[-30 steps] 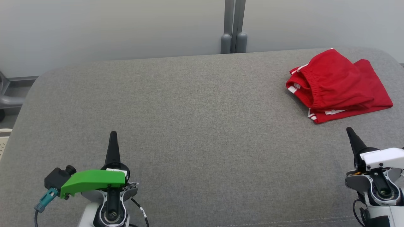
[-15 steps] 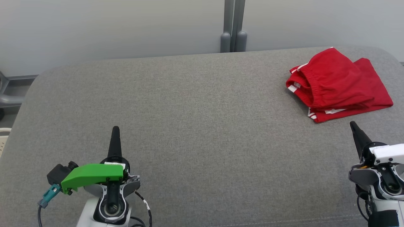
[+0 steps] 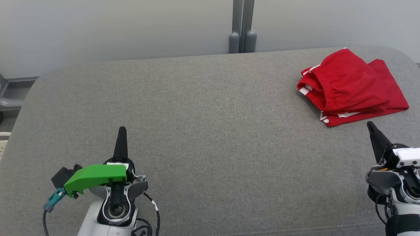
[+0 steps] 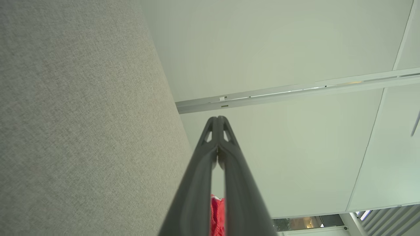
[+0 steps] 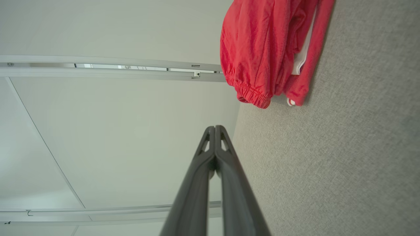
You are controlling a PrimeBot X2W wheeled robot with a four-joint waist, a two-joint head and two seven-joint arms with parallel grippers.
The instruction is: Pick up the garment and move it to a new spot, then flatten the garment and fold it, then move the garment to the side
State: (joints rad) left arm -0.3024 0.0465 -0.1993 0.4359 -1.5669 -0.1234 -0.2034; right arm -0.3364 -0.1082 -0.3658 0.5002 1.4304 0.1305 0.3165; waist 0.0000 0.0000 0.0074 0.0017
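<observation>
The garment (image 3: 352, 87) sits at the cushion's (image 3: 210, 114) far right corner, rest bare; left gripper (image 3: 121, 131) and right gripper (image 3: 371, 126), closed empty, have edged forward.

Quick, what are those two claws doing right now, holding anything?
Left gripper: closed, holding nothing.
Right gripper: closed, empty; the red garment lies apart from it.

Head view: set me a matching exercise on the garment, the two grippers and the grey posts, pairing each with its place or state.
Things:
1. red garment
2. left gripper
3. right gripper
4. grey posts

Places or states:
A. shut, near left, with a green cover on its wrist
B. behind the far edge of the grey surface, at the middle
C. lying folded at the far right of the surface
D. shut, near right, just short of the garment

Pairs: 1-C; 2-A; 3-D; 4-B
</observation>
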